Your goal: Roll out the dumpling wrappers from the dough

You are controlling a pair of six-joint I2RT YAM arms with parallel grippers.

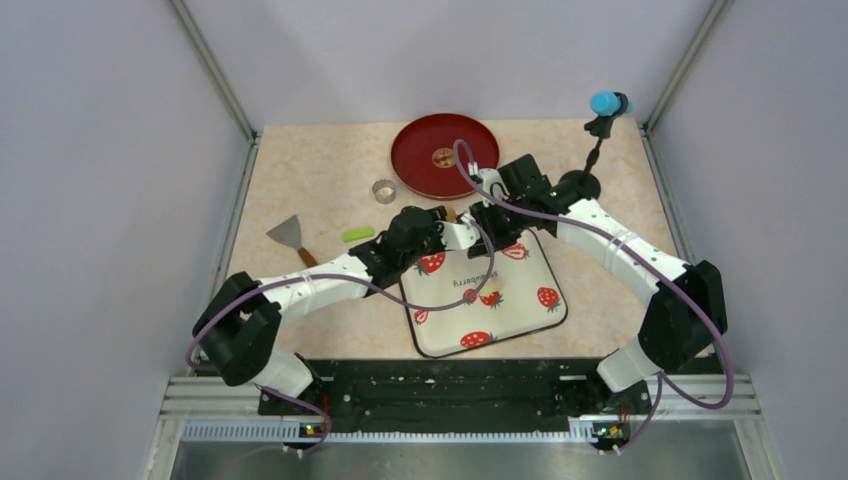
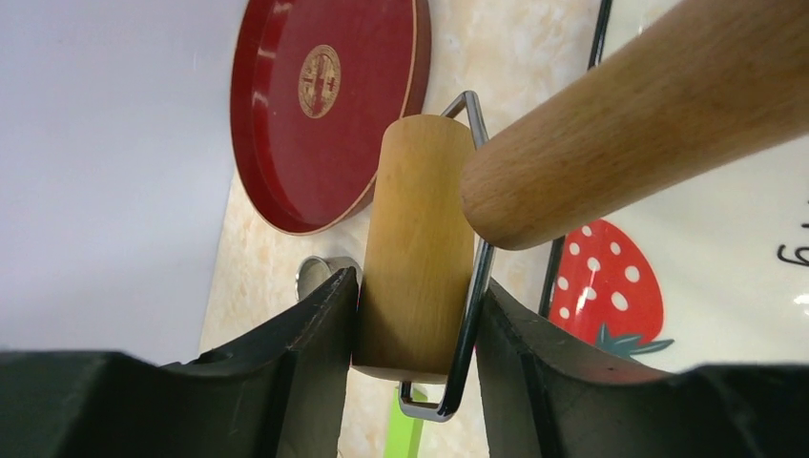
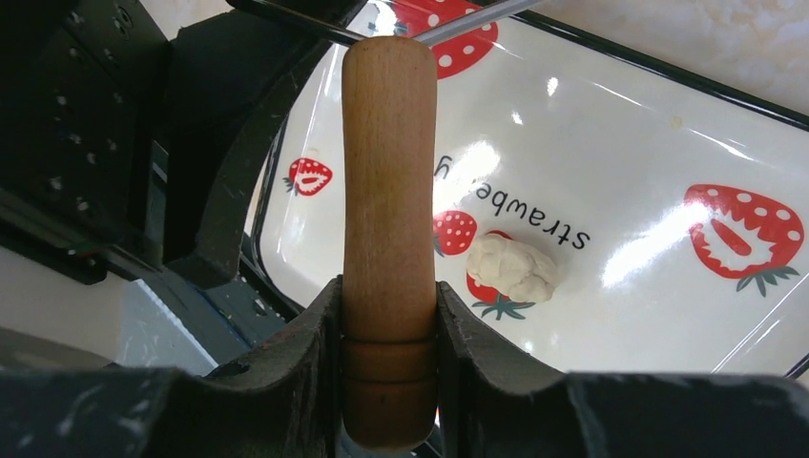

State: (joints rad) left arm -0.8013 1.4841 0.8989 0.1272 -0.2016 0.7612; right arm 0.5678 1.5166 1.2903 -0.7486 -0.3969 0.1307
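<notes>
Two tools: both hold one wooden roller (image 2: 420, 219) above the far edge of the strawberry tray (image 3: 649, 315)
Left tool (image 2: 417, 286): pinching the roller's drum, one finger on the wood, the other on the wire frame beside it
Right tool (image 3: 389, 286): pressed together on the roller's handle (image 3: 389, 172), low on the shaft near its grooved end
Dough (image 3: 512, 267): a knobbly pale lump lying on the tray beside the printed word, not flattened; no dumpling wrappers in view
Step in hand: likely handing the roller over from the right tool to the left
How to roll well afterwards: let one tool carry the handle and free the drum so it can turn; lower the drum level onto the middle of the lump, press lightly, and roll without pushing the tray along
Risk: a tilted drum would leave a wedge; heavy pressure may stick dough to the wood
Worktop (image 1: 300, 170): red plate (image 1: 445, 155) and small metal ring (image 1: 383, 189) sit well apart from the lump
</notes>
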